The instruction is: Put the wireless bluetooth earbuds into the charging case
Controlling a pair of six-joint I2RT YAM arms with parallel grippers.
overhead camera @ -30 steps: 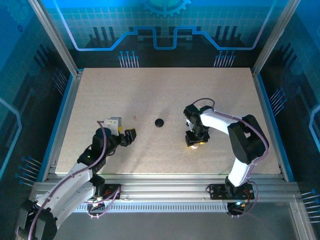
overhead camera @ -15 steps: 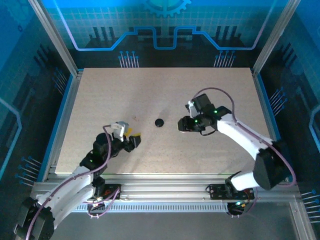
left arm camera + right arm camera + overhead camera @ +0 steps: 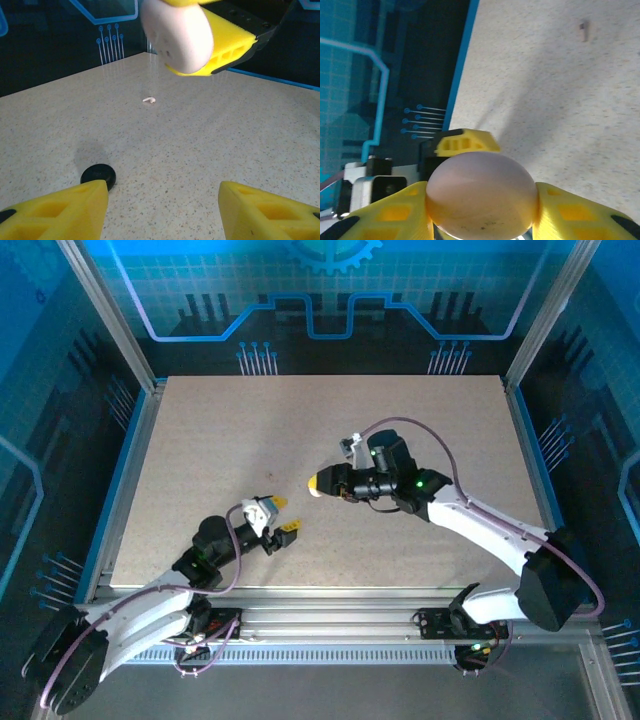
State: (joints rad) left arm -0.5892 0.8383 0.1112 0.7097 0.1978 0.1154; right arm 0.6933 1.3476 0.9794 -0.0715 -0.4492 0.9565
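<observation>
My right gripper (image 3: pixel 322 483) is shut on the charging case (image 3: pixel 316 483), a white egg-shaped shell, and holds it sideways above the middle of the table. The right wrist view has the case (image 3: pixel 481 195) clamped between both yellow fingers (image 3: pixel 570 212). From the left wrist the case (image 3: pixel 177 35) hangs overhead in front of me. My left gripper (image 3: pixel 283 515) stands open just left of it, well above the table, with bare surface between its fingers (image 3: pixel 55 210). A tiny pale comma-shaped piece (image 3: pixel 149 100), apparently an earbud, lies alone on the table beyond; its small form (image 3: pixel 583 30) is blurred.
A round black puck (image 3: pixel 98 175) lies flat on the table just ahead of my left finger, below the held case. The speckled table (image 3: pixel 420 420) stretches open to the back and right. Blue frame rails (image 3: pixel 128 455) border its sides.
My right gripper has swung left with the case, from the table's right half to over the black puck. My left gripper has moved right towards it and narrowed its jaws somewhat.
</observation>
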